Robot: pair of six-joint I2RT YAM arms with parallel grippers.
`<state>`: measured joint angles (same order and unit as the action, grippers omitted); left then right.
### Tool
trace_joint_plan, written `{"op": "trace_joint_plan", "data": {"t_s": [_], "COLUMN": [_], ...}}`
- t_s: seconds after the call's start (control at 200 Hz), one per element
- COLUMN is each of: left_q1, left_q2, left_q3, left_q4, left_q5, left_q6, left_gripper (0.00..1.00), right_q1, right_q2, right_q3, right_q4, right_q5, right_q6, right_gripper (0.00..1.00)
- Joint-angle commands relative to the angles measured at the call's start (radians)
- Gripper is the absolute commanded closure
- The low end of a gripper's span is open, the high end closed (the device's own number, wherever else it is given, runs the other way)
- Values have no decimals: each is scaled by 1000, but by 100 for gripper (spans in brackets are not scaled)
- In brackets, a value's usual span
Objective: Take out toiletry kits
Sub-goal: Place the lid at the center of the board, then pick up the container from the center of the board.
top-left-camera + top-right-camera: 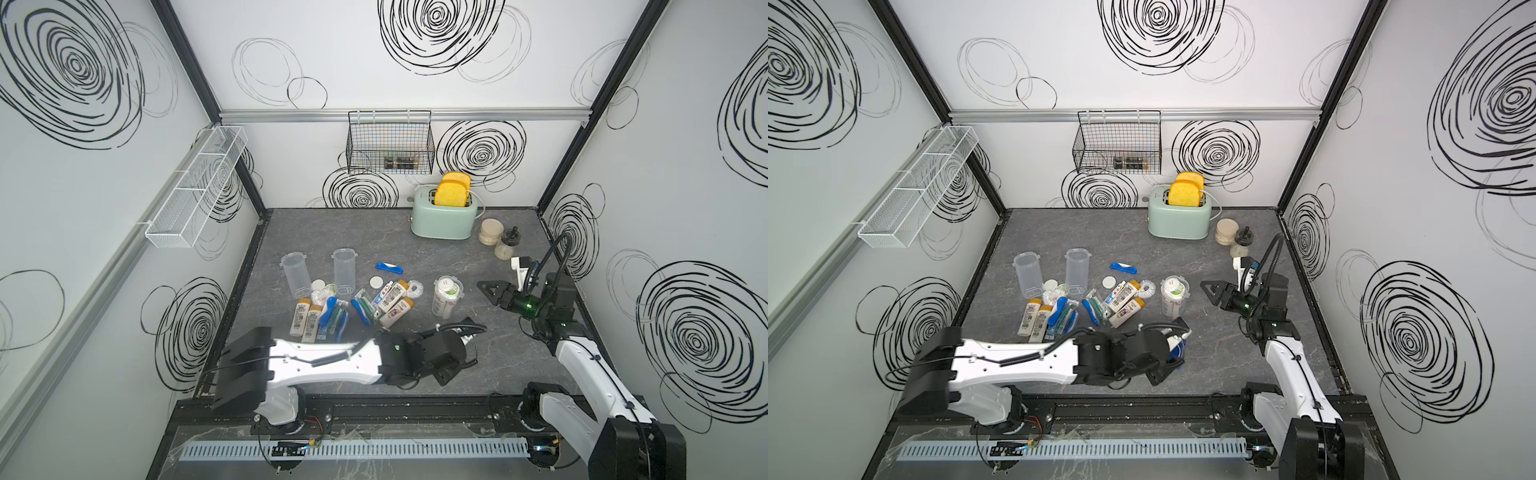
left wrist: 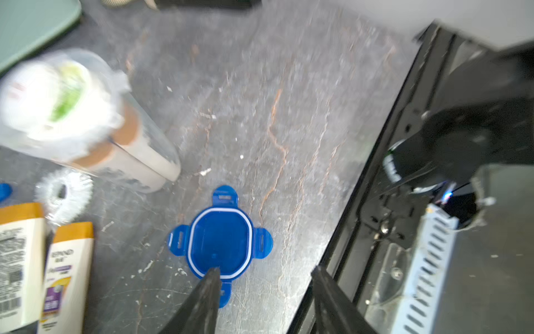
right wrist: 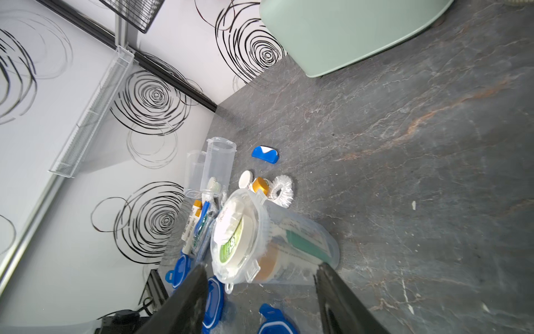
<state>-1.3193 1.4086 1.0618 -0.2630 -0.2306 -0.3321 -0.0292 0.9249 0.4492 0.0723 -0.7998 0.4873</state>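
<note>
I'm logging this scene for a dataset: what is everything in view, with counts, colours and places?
clear containers: three; two empty at table left, one filled, lidless, at centre
blue clip lid: one seen clearly, beneath left tool
cream mini bottles: four loose, tan caps, central pile
toothbrushes: several, blue, same pile
round tins: two, white, beside pile
toaster: one, mint green, rear, two yellow slices inside
jars: two, beige-filled, right of toaster
wire baskets: two; black on rear wall, white on left
left tool: open, over the lid
right tool: open, right of filled container
</note>
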Motion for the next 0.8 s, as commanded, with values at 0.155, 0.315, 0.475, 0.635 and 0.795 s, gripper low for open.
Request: {"op": "trace_joint_plan", "data": {"t_s": [0.155, 0.315, 0.475, 0.635, 0.795], "left_q1": [347, 491, 526, 533, 535], "left_q2": [-378, -538, -631, -676, -688], "left_q3": [-159, -210, -224, -252, -270], "left_q4": [-21, -82, -130, -145, -140], "left_q5": [182, 226, 238, 249, 266], "left_q6": [-131, -134, -109, -99, -99], "left_gripper": [46, 42, 39, 37, 35], "right_q1": [223, 408, 527, 532, 534], "right_q2": [-133, -233, -227, -133, 9], "right_q3": [-95, -224, -327, -386, -350], "right_q4": [65, 233, 370, 534, 629], "right_q5": [254, 430, 544, 549, 549], "right_q6": [-141, -191, -245, -249, -286], "right_gripper": [24, 15, 7, 3, 0]}}
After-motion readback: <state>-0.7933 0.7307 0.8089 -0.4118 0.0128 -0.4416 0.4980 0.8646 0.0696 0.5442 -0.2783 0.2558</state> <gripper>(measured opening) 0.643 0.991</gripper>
